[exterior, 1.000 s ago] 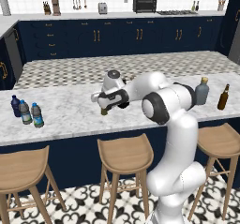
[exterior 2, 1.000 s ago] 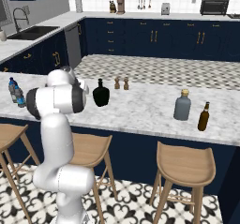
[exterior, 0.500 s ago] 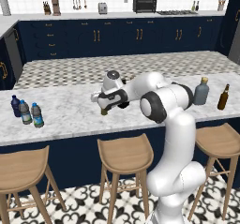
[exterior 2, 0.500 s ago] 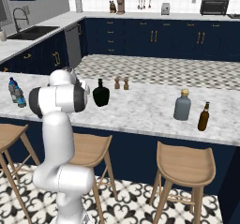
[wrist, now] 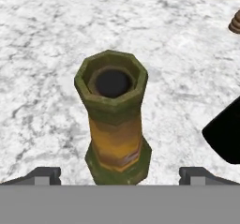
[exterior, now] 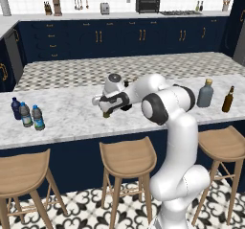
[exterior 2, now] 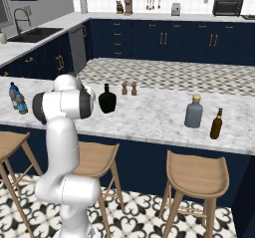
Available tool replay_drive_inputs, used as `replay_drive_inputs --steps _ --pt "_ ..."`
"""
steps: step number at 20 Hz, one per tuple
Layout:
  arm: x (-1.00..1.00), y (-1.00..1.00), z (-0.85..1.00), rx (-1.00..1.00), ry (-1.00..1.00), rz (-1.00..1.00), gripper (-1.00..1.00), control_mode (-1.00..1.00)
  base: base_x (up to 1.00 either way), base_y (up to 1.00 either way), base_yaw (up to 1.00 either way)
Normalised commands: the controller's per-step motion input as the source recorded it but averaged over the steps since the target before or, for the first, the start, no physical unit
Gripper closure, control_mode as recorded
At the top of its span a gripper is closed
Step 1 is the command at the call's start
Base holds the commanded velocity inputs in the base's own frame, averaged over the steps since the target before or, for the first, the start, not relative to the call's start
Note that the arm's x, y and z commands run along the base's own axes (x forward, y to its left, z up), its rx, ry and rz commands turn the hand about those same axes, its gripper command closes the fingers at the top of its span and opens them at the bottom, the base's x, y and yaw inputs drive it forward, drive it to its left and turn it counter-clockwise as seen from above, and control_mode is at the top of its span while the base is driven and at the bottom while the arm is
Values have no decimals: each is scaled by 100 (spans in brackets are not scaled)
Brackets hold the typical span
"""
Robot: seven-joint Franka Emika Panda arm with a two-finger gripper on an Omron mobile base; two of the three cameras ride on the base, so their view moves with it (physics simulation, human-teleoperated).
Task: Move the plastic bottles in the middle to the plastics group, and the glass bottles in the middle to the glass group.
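The green bottle (wrist: 114, 120) has a yellow label and an open top. It stands in the middle of the counter (exterior: 67, 113), between the spread gripper (wrist: 120, 174) tips. The black bottle (exterior 2: 107, 99) stands just beside it.

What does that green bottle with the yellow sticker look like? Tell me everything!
The olive-green bottle is slender, with flat-sided, angular walls and a thick rim around a dark, open mouth with no cap. A yellowish-orange label wraps its neck, and the body widens below it. It looks like dull glass. It stands upright on the white marble counter, and the open gripper has a fingertip on each side without touching it. A black bottle stands close by.
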Motion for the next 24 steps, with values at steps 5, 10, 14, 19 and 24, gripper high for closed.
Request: replay_drive_inputs --steps 5,10,14,19,24 --pt "14 3 0 0 0 0 -100 -100 0 0 0" --pt "11 0 -1 0 0 0 -100 -100 0 0 0" --pt "0 0 0 0 0 0 -100 -100 0 0 0" --pt "0 0 0 0 0 0 100 -100 0 0 0" --pt "0 0 0 0 0 0 100 -100 0 0 0"
